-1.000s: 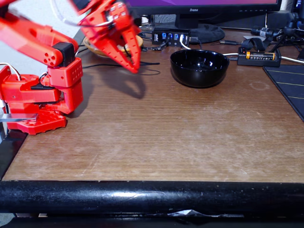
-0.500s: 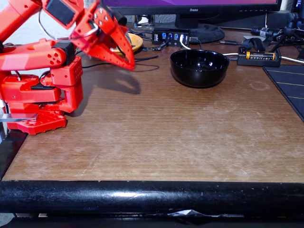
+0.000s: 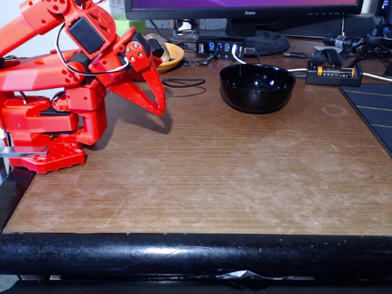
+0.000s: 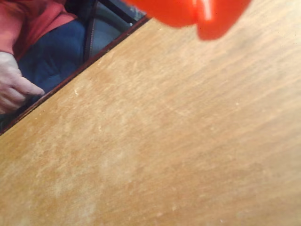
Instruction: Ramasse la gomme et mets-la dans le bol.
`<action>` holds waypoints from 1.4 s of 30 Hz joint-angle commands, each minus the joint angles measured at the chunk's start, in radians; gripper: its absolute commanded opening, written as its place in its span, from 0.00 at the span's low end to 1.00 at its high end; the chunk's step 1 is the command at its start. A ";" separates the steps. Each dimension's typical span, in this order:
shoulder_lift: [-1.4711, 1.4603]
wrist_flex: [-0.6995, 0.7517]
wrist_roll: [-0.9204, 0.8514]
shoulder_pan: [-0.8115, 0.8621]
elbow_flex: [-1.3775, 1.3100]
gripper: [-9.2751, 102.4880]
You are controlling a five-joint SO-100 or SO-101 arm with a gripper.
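Black and glossy, le bol [image 3: 257,87] sits toward the back of your desk [image 3: 214,177], right of centre in the fixed view; whether la gomme lies inside it you cannot tell. Your red end effector [image 3: 160,109] hangs at the left, tips pointing down, jaws drawn nearly together with nothing between them, above the wood and well apart from the bowl. Bare wood runs forward to the desk's black padded edge [image 3: 196,254]. In the wrist view, a person's hand [image 4: 14,89] rests beyond the desk's edge.
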 commanded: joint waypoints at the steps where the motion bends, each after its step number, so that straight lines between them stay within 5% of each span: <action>1: 0.003 -0.006 -0.014 -0.026 -0.009 0.03; 19: 0.003 -0.164 0.060 -0.040 0.351 0.03; 42: 0.003 -0.173 0.097 -0.034 0.354 0.03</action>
